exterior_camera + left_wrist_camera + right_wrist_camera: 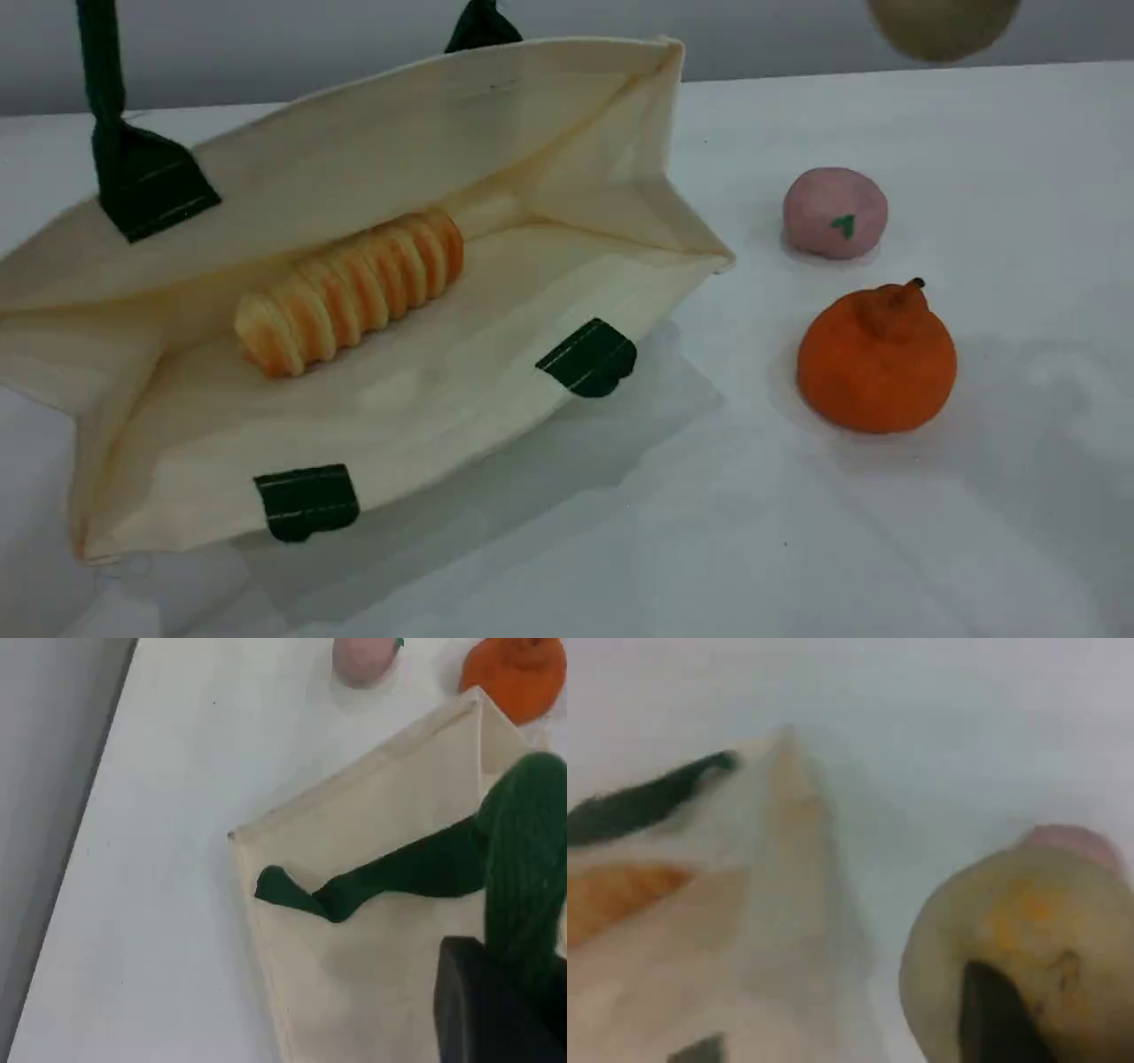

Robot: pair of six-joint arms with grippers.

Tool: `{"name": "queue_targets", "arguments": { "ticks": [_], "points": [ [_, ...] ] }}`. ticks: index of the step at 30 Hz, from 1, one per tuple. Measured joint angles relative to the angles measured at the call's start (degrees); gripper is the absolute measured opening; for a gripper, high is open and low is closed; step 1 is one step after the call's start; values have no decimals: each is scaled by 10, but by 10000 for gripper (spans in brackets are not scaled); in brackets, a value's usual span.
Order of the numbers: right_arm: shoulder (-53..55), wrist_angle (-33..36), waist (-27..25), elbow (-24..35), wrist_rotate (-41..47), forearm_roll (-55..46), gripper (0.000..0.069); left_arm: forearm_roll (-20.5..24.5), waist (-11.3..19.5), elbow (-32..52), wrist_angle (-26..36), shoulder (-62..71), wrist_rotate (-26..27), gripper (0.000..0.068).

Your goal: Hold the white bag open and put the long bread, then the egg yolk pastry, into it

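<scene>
Beige egg yolk pastry — held in right gripper | left gripper pinches bag handle

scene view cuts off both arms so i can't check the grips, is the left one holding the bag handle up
observer: yes, the left wrist view shows the green handle running taut into the left jaws, lifting one side of the white bag.
operator: and the tan blur top right
observer: that's the egg yolk pastry, with a dark fingertip of the right jaws against it.
operator: over the bag yet
observer: no, the right wrist view has it beside the bag's end, near the pink ball.
</scene>
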Motion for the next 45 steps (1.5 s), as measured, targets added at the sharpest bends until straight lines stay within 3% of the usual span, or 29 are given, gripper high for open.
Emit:
{"name": "queue_targets", "arguments": {
  "ticks": [8, 14, 28, 35, 45],
  "points": [
    [23, -213, 186, 115, -38, -3, 238, 0, 0, 0, 1, 0, 0, 82],
    [91, -315, 282, 117, -38, -5, 236, 0, 0, 0, 1, 0, 0, 82],
    [301, -549, 285, 95, 19, -48, 232, 3, 0, 0, 1, -1, -1, 82],
    [368, -546, 285, 40, 45, -88, 232, 3, 0, 0, 1, -1, -1, 82],
    [376, -520, 285, -27, 53, -114, 230, 3, 0, 0, 1, -1, -1, 82]
  ]
}}
